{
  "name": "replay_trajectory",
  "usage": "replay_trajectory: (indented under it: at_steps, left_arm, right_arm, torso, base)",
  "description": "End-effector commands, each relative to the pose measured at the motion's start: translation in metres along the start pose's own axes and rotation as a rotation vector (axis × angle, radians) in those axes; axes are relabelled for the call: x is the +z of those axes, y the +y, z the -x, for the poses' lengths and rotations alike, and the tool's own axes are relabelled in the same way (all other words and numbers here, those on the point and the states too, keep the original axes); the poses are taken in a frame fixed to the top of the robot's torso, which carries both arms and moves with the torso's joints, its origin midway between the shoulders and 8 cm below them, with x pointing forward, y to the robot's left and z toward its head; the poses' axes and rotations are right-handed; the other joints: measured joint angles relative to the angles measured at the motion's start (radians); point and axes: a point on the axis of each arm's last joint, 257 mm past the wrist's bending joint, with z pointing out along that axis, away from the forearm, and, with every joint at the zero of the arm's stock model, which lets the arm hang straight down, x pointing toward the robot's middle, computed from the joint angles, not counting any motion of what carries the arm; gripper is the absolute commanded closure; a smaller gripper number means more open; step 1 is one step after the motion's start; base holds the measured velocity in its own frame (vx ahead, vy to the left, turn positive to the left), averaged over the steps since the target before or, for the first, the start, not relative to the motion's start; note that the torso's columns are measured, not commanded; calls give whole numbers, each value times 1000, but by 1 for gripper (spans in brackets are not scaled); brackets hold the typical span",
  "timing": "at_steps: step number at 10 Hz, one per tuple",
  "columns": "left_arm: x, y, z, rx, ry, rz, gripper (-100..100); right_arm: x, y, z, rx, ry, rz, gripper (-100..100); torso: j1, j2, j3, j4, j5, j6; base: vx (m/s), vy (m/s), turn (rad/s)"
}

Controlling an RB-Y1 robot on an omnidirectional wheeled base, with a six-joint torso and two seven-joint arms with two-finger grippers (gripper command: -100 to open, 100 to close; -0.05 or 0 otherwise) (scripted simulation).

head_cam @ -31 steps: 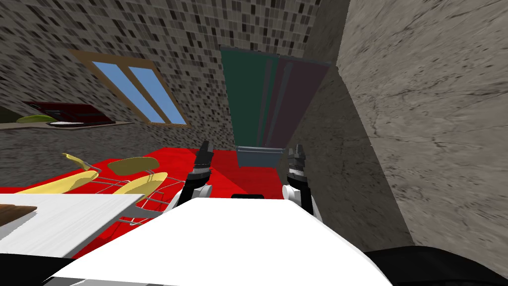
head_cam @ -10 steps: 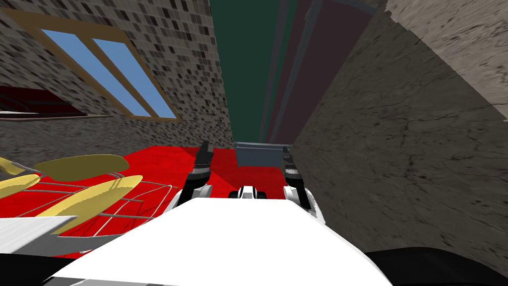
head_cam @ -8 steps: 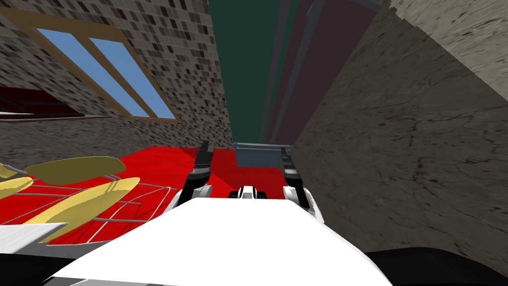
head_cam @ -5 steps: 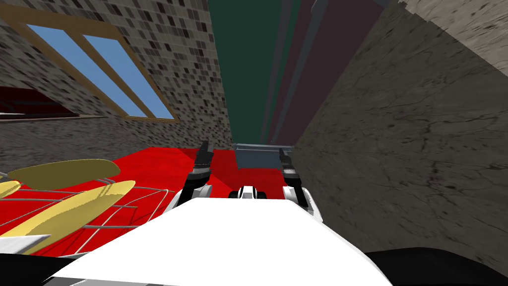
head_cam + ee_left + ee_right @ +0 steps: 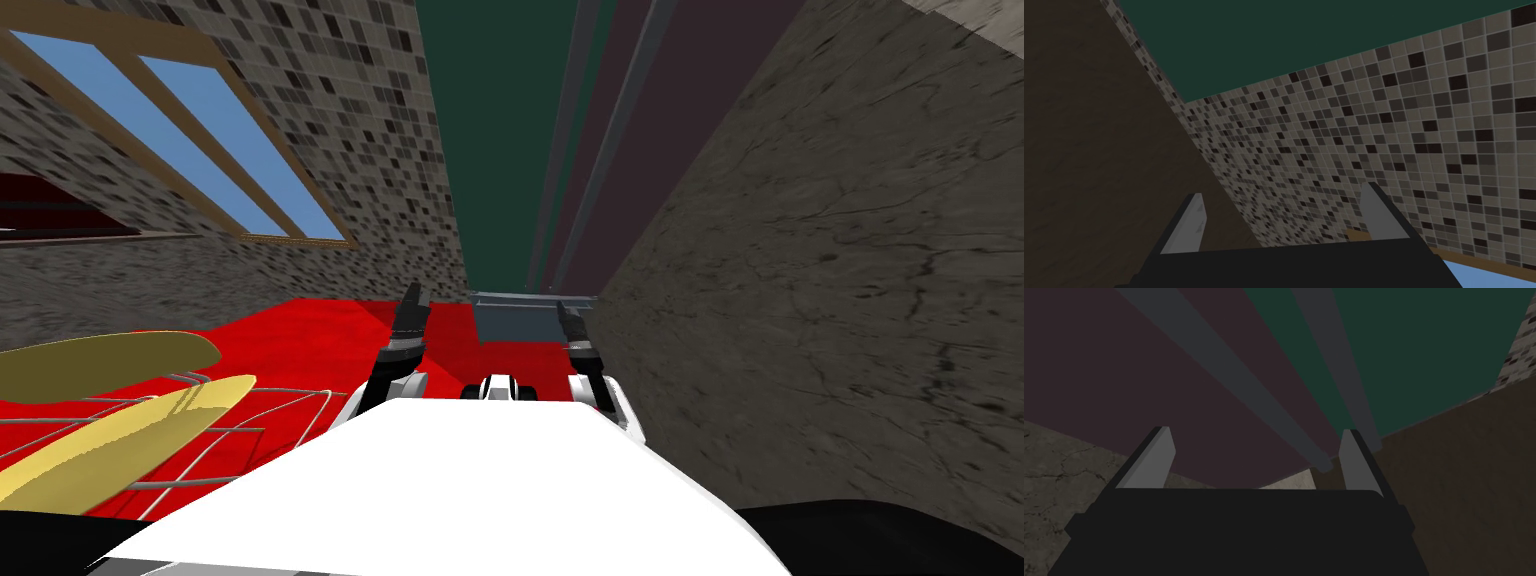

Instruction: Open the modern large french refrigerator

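Observation:
The refrigerator stands close ahead, with a dark green left door (image 5: 495, 150), a dark maroon right door (image 5: 690, 100) and a grey drawer (image 5: 515, 318) at its foot. Two long grey handles (image 5: 558, 150) run side by side along the seam between the doors. My right gripper (image 5: 572, 318) is low in front of the drawer's right end, open and holding nothing. In the right wrist view, the right gripper (image 5: 1256, 458) looks up along the maroon door (image 5: 1124, 363) and its handle (image 5: 1231, 373). My left gripper (image 5: 412, 305) is open too, left of the drawer.
A rough grey wall (image 5: 850, 300) hems in the refrigerator's right side, close by my right arm. A tiled wall (image 5: 380, 150) with a window (image 5: 180, 140) lies to the left. Yellow wire-frame chairs (image 5: 120, 430) stand on the red floor (image 5: 300, 340) at my left.
I have moved closer to the refrigerator, so its doors loom larger and the chairs slide off to the left. My right gripper has edged slightly left. Both grippers have stayed open.

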Motion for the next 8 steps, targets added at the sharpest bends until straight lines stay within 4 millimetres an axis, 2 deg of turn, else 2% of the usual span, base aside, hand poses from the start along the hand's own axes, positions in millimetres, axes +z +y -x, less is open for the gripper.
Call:
replay_trajectory:
  at_steps: [1,4,6,7,8]
  left_arm:
    - [0,0,0,0,0,0,0]
    - [0,0,0,0,0,0,0]
    - [0,0,0,0,0,0,0]
    - [0,0,0,0,0,0,0]
    - [0,0,0,0,0,0,0]
  right_arm:
    - [-1,-8,-19,-108,43,-15,-100]
    - [-2,-12,-27,-183,64,-21,-100]
    - [-3,-20,-44,-279,107,-33,-100]
    - [-3,-20,-44,-297,107,-32,-100]
    - [-4,-24,-53,-345,130,-37,-100]
  torso:
    - [0,-1,-1,0,0,0]
    - [1,-1,-1,0,0,0]
    - [1,-1,-1,0,0,0]
    - [2,-5,-3,-1,1,0]
    - [1,-3,-2,-1,0,0]
  base:
    - [132,37,-21]
    - [81,29,-8]
    - [111,40,-15]
    - [107,35,-9]
    - [91,30,-11]
